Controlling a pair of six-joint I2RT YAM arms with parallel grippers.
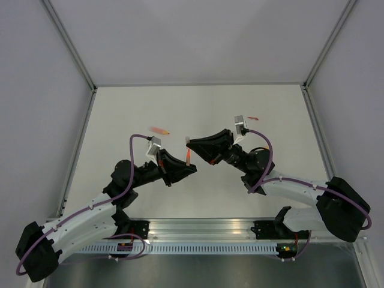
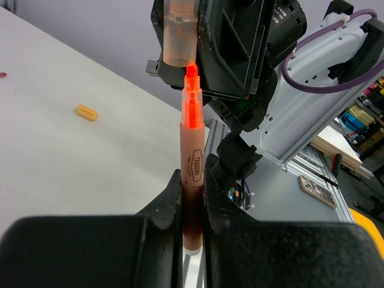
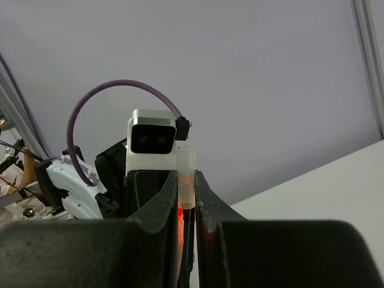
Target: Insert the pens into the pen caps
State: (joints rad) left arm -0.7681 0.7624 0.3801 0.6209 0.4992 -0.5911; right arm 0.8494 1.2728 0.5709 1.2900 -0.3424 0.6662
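While clamped, left gripper (image 2: 191,183) around pen (image 2: 192,141).

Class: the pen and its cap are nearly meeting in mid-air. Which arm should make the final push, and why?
Probably the left. The left fingers clamp the orange pen low, its tip just at the mouth of the cap. The right fingers, gripping that cap, need only hold steady.

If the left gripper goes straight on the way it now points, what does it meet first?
Most likely the right arm, beyond and below the pen cap; the left gripper's pen tip is almost at its mouth.
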